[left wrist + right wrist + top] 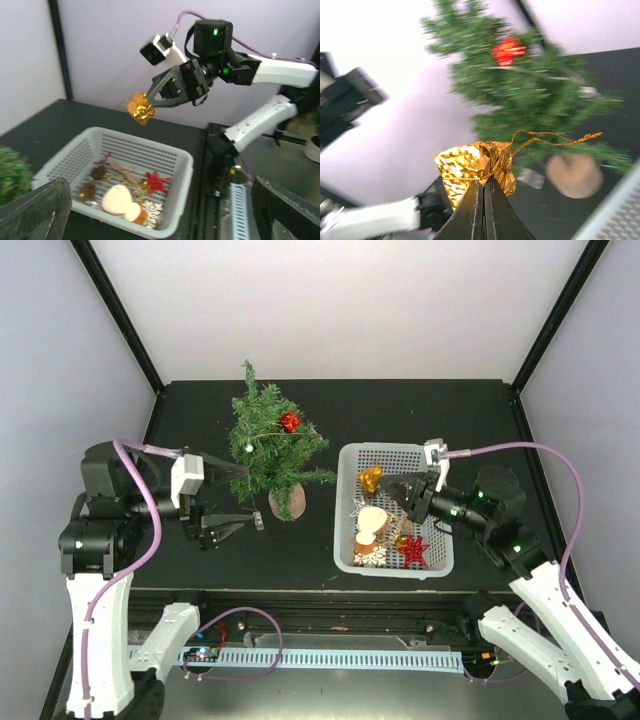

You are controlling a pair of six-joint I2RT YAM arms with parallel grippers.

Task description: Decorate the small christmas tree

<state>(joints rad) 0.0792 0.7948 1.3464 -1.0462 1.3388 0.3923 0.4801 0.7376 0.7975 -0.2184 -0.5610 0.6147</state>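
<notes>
Small christmas tree (272, 445) stands upright on the black table (440, 410), just left of the white basket (347, 502). A red ornament (289, 421) hangs near its top.

Right gripper (387, 486): jaws clenched on a gold foil gift-box ornament (371, 478), held above the basket's left part, gold cord trailing.

Left gripper (253, 498): jaws spread wide, holding nothing, just beside the tree's lower branches.

Basket holds a red star (413, 549) and other ornaments.

small christmas tree (270, 445) | green, upright | brown base | 1 red ornament (290, 422)
</notes>
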